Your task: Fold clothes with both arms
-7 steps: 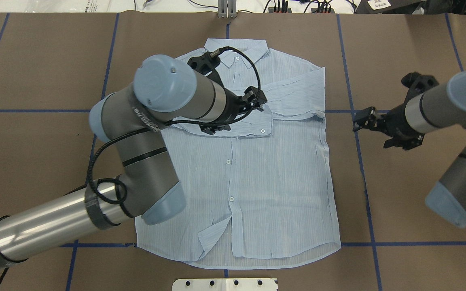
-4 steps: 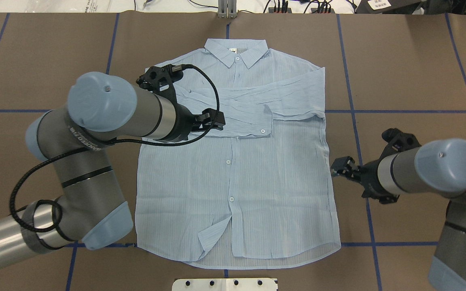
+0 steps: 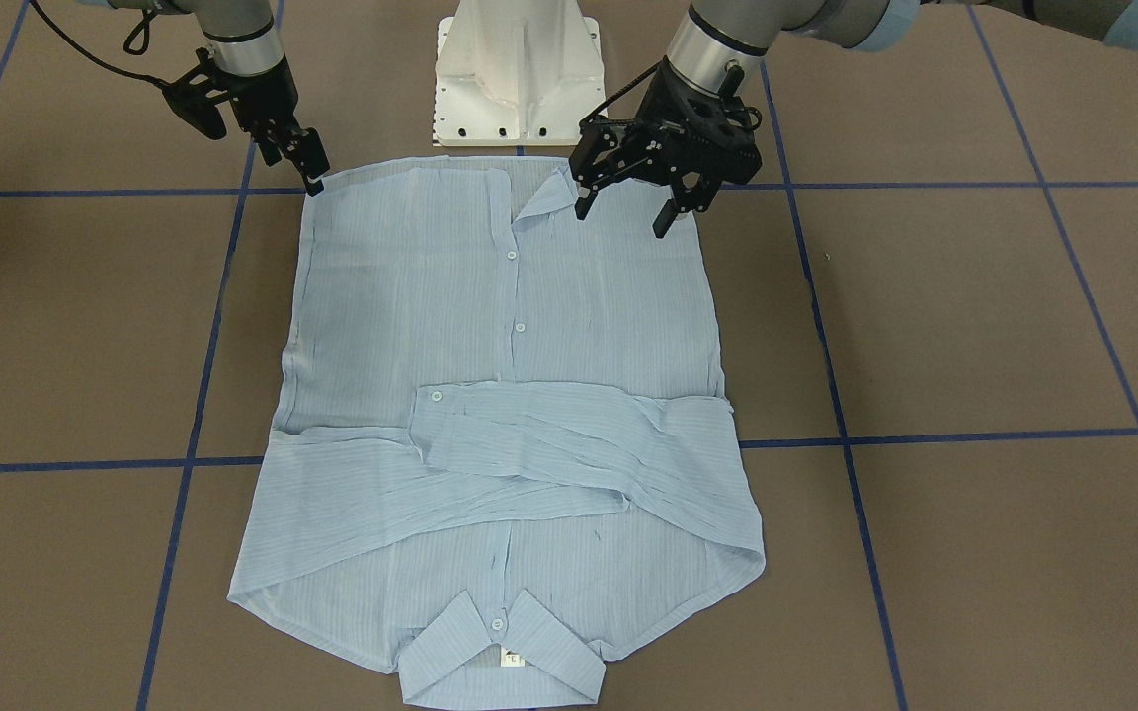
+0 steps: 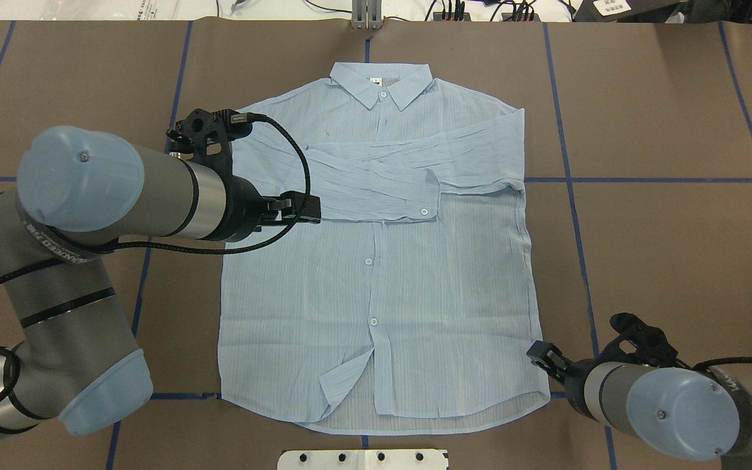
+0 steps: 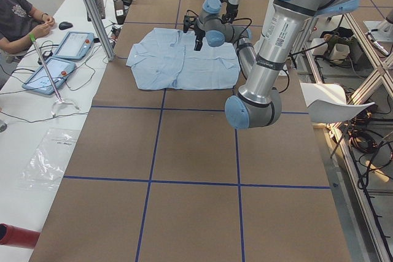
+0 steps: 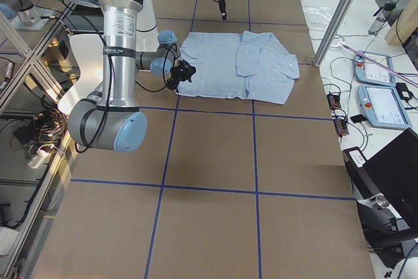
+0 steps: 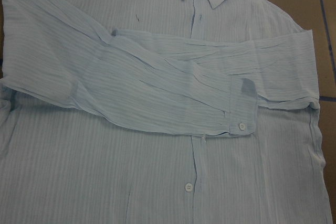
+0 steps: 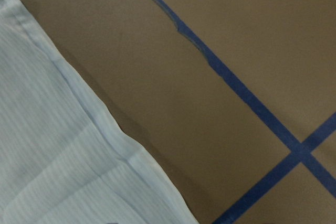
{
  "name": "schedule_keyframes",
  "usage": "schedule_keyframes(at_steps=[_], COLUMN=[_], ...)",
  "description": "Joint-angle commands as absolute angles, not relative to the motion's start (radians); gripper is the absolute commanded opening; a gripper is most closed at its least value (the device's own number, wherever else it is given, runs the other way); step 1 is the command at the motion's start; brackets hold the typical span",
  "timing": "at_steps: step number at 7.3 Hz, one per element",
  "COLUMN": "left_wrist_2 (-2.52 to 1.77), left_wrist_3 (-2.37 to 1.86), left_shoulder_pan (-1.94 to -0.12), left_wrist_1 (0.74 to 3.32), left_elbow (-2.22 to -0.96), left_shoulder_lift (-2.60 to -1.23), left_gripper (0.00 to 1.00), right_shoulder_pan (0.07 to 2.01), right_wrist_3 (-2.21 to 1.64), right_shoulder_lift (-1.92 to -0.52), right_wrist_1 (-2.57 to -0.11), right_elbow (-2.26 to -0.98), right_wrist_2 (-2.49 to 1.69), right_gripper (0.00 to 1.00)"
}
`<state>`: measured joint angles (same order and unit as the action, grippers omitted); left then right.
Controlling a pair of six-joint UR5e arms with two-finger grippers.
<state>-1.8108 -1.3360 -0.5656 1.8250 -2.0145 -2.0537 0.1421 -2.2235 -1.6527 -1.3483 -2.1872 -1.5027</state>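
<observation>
- Across the table from the robot, a pale-blue shirt (image 3: pixel 529 326) lies flat and front-up on the brown table (image 3: pixel 974 316), collar nearest the camera, both sleeves crossed over the chest; the left gripper (image 3: pixel 625 217) hangs over the far hem, fingers spread apart and holding nothing; the right gripper (image 3: pixel 310 178) sits at the hem's other corner, and whether its fingers are apart or together cannot be told.
- From overhead, a placket flap (image 4: pixel 343 378) lies turned over near the hem.
- From the left end, a person (image 5: pixel 15 16) sits at a side bench.
- On the left wrist, a buttoned cuff (image 7: pixel 241 114) tops the crossed sleeves.
- On the right wrist, the hem corner lies near blue tape lines (image 8: pixel 252 108).
</observation>
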Motion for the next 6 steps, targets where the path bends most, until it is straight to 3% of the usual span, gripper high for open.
schedule_keyframes(at_steps=[1,5,6], left_wrist_2=[-1.792,-1.790,-1.790], left_wrist_3=[-1.336,-1.335,-1.336], left_shoulder_pan=[-0.563,-0.566,-0.566], left_wrist_1=[1.824,1.819,1.819], left_elbow=[-2.017,-2.016,-2.016], left_shoulder_lift=[-2.046,-2.046,-2.046], left_gripper=[0.98,0.98,0.98], right_shoulder_pan=[0.130,0.107,0.103], right_wrist_3=[-2.243,-2.243,-2.243], right_shoulder_lift=[-1.590,-1.595,-1.595], right_wrist_1=[-1.354,-1.361,-1.397], right_elbow=[-2.143,-2.117,-2.121], right_wrist_2=[-1.500,-1.502,-1.500], right_gripper=[0.88,0.81,0.74])
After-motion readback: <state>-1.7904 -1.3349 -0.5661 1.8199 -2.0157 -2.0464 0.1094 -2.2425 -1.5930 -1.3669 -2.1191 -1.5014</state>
